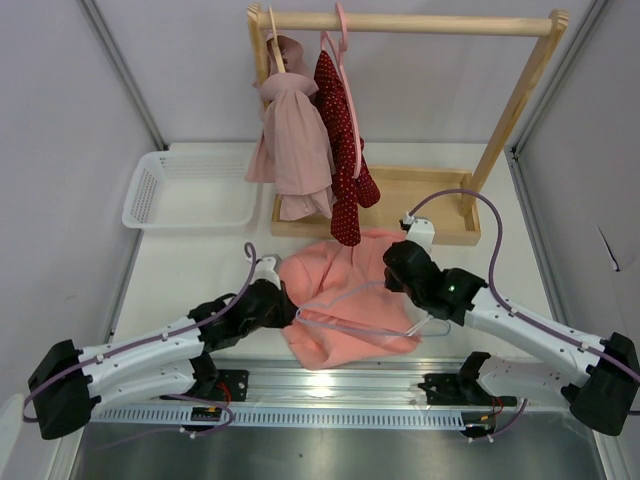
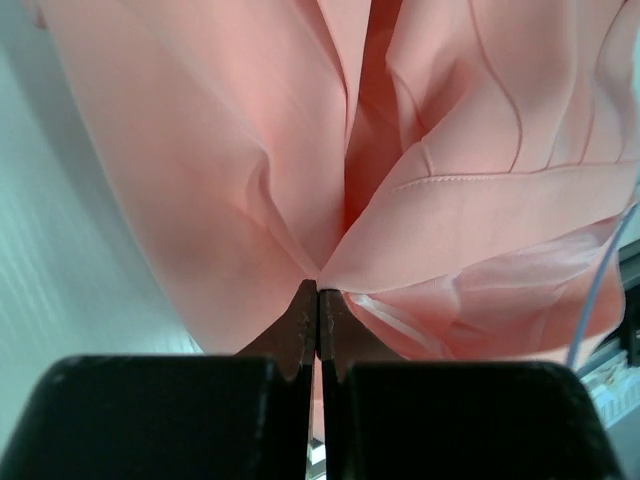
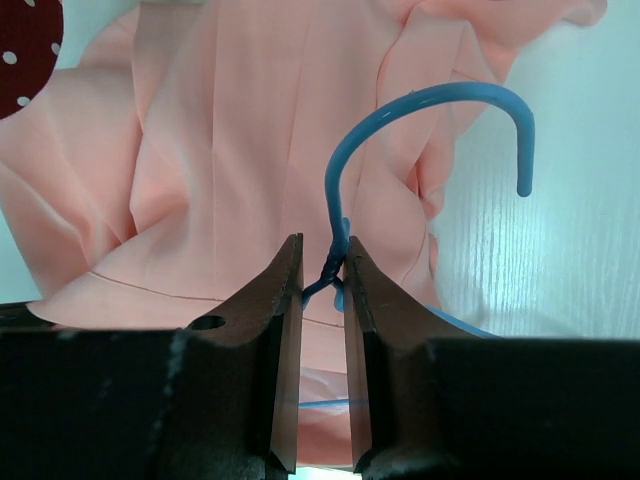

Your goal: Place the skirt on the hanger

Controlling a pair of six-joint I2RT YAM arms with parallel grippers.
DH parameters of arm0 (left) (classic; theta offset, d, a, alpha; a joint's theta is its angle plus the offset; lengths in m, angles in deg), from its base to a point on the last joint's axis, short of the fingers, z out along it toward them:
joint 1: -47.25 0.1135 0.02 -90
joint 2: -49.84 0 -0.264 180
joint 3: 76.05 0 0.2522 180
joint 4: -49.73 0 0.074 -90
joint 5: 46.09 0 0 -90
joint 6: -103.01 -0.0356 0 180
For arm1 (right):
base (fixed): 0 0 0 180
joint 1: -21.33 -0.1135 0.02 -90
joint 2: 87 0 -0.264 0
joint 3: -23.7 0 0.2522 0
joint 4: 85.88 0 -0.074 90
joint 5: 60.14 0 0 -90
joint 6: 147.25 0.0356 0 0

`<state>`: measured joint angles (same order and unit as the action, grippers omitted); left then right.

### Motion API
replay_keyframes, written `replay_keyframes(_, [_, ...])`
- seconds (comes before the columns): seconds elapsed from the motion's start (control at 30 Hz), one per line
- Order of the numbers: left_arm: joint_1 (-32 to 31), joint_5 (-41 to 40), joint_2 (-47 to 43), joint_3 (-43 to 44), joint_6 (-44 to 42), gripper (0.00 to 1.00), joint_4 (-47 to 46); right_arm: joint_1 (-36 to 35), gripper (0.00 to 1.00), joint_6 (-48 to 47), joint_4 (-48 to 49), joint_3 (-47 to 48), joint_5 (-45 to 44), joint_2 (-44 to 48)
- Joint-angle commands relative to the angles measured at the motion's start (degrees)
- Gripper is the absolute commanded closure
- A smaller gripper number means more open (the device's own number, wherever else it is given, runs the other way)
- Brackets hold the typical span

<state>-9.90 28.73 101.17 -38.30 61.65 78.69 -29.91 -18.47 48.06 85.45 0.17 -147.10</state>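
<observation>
Skirt (image 1: 340, 290): salmon-pink, lay bunched between both pincers. Left pincer (image 2: 318, 288): jaws together, pinched a skirt fold. Right pincer (image 3: 322, 265): was clamped on hanger (image 3: 432, 98) neck, with the blue hook just beyond its tips, clear in right wrist view alone. Basket (image 1: 190, 190): white, stood well beyond left pincer, overhead view only.

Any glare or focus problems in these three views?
Top external: bright glare on the metal rail below the skirt, otherwise sharp. Left wrist: skirt fills the frame, its left edge soft; left gripper dark and underexposed. Right wrist: hanger hook crisp, table washed out bright.
</observation>
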Motion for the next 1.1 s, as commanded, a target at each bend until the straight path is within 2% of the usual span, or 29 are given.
replay_keyframes(0.0, [4.8, 2.5, -3.0, -1.5, 0.2, 1.00, 0.4, 0.0, 1.00, -1.9, 2.8, 2.4, -3.4, -1.0])
replay_keyframes(0.3, [6.3, 7.0, 0.5, -0.3, -2.7, 1.00, -3.9, -7.5, 1.00, 3.6, -0.3, -1.4, -9.6, 0.4])
replay_keyframes(0.47, [6.3, 8.6, -1.6, -1.0, -3.3, 1.00, -4.3, -9.7, 1.00, 8.9, -2.4, -4.3, -11.4, 0.3])
replay_keyframes(0.67, [5.9, 11.1, -4.1, -3.8, -2.6, 1.00, -5.3, -4.2, 1.00, 6.5, -0.1, -3.6, -10.1, -0.9])
replay_keyframes(0.9, [5.8, 11.8, -4.8, -4.3, -1.9, 1.00, -3.7, 2.7, 1.00, 0.9, 7.0, -3.3, -8.6, -4.6])
replay_keyframes(1.07, [5.8, 12.3, -4.2, -2.3, -2.5, 1.00, -3.2, 2.8, 0.99, 0.5, 9.8, -4.7, -8.8, -5.5])
